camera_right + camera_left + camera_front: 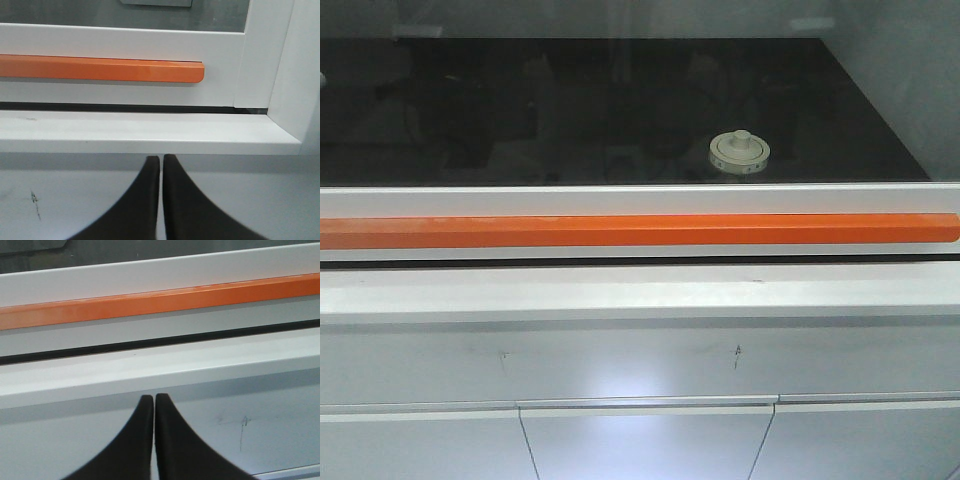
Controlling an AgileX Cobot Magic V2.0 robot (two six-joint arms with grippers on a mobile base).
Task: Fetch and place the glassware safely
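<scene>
Exterior front-facing view has the glass jar (pixel 739 155) at about 2 o'clock from the middle, standing upright and alone on the black worktop (pixel 570 110), behind a glass pane (pixel 880 90) whose white frame carries a long orange bar (pixel 620 230). Only its cream lid (pixel 739 150) and central knob (pixel 742 136) show plainly; the clear body beneath is hard to make out. I'd judge it light, rigid, slick and breakable, so the squat body under the lid's rim looks the safer hold, since the knob might lift the lid alone. Left hand (pixel 153 398) is clenched on nothing, fingers nearly together, pointing at 12 o'clock toward the bar; right hand (pixel 161 159) is likewise closed and empty, the bar's end at its 1 o'clock. Neither is near the jar. No brand or label reads; the marks round the lid's rim are too small to tell, and faint scribbles on the cabinet front (pixel 737 353) are illegible
</scene>
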